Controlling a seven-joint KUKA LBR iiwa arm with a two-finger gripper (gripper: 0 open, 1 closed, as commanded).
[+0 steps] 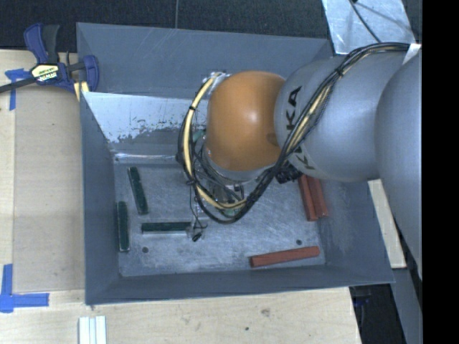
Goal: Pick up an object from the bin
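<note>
The jaws sit low beneath the arm's orange wrist cover point(240, 120), at the right end of a dark green flat bar point(166, 227) lying mid-floor in the grey metal bin point(100, 192); whether they are parted or closed I cannot tell. Two similar green bars point(138, 190) lie near the left wall, and three red-brown bars point(284, 257) lie toward the right wall.

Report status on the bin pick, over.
Gripper down at right end of the crosswise dark green stick. Grasp not confirmed. Two more green sticks off left, red-brown bars off right, none blocking.
</note>
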